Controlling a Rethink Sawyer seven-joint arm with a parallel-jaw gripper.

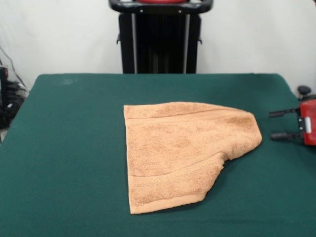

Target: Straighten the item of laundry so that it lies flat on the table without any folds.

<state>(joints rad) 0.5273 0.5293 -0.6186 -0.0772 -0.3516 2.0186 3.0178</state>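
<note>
We see the towel (182, 150), light orange-tan terry cloth, lying on the dark green table (69, 148) a little right of the middle of the front view. Its left edge runs straight from far to near, and the far left and near left corners lie square. A ribbed band crosses the cloth just inside the far edge, and a second band runs near the near edge. The right side is not spread: the cloth there is folded over on itself, so that the outline narrows to a rounded lobe at the right, with a notch below it where the near right part is tucked in. The towel therefore lies flat only over its left portion.

At the right edge of the view we find the gripper (285, 124), a red body with two black fingers (282, 113) pointing left toward the towel. Its jaws stand apart, holding nothing, and lie near the folded lobe but clear of it.
</note>
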